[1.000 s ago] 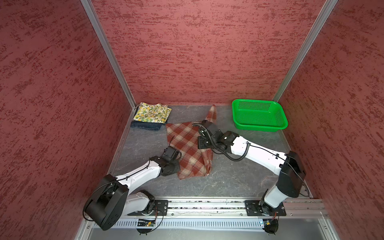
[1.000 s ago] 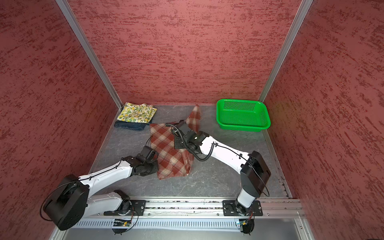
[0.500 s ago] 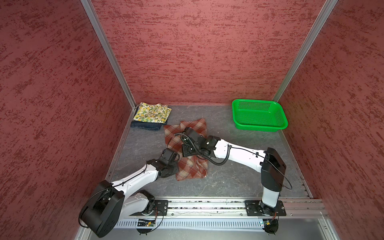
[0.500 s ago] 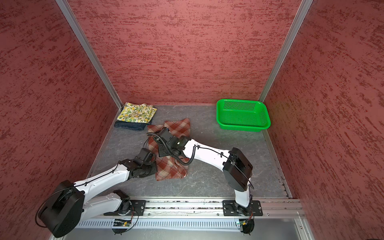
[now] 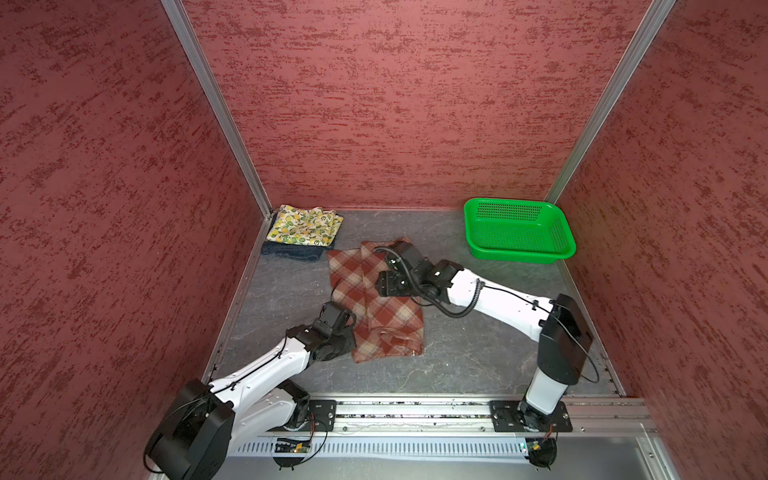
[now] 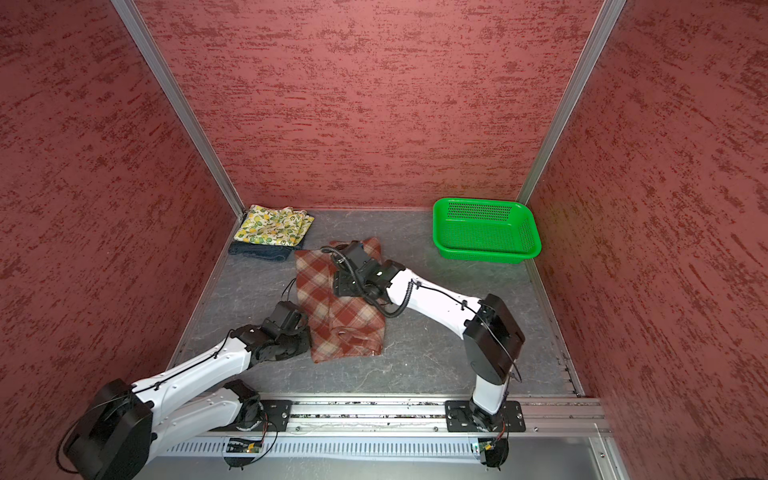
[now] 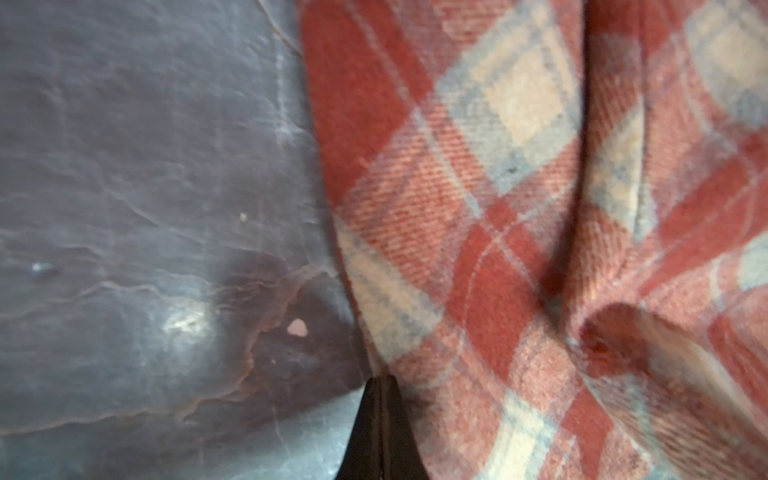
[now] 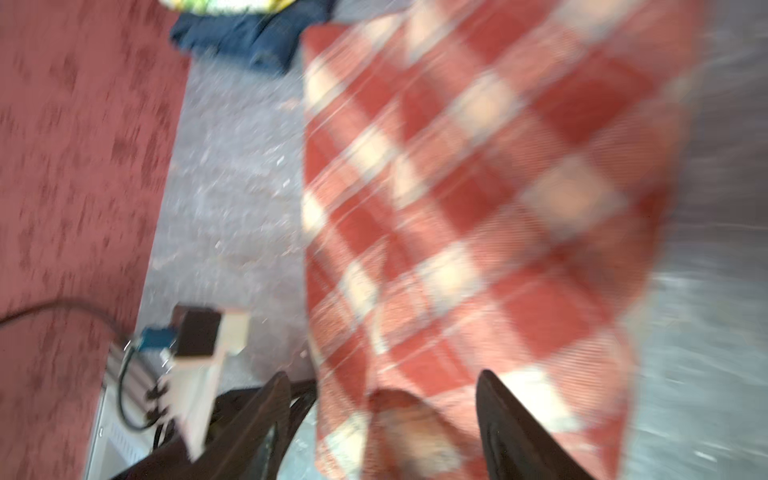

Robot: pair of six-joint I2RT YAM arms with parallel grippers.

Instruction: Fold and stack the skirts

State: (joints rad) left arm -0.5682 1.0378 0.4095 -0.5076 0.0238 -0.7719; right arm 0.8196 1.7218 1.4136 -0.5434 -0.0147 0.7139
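The lemon-print skirt (image 5: 305,224) lies folded on top of the dark denim skirt (image 5: 291,251). They sit in the far corner, well away from the left gripper (image 7: 380,386). Only a strip of the denim peeks out.

The left gripper is shut tight. Its tips sit right at the edge of the plaid skirt (image 5: 374,307), near the end closest to the robot. They touch the cloth edge, but I cannot tell if they pinch any of it.

The plaid skirt lies flat on the grey table (image 5: 457,353) between the two grippers. It has rust-red and cream squares. It is folded into a long strip, with a fold line running down its length. The near end has a thicker band with a small bump in it.

The right gripper (image 8: 384,380) hangs over the far half of the skirt. Its two fingers stand wide apart, and the cloth under them is not squeezed. The green basket (image 5: 511,202) sits well off to this gripper's right.

In both top views the black wrists cover the fingers of both grippers. The right wrist also hides part of the skirt's far end. The right wrist view is smeared, so small creases there are hard to see.
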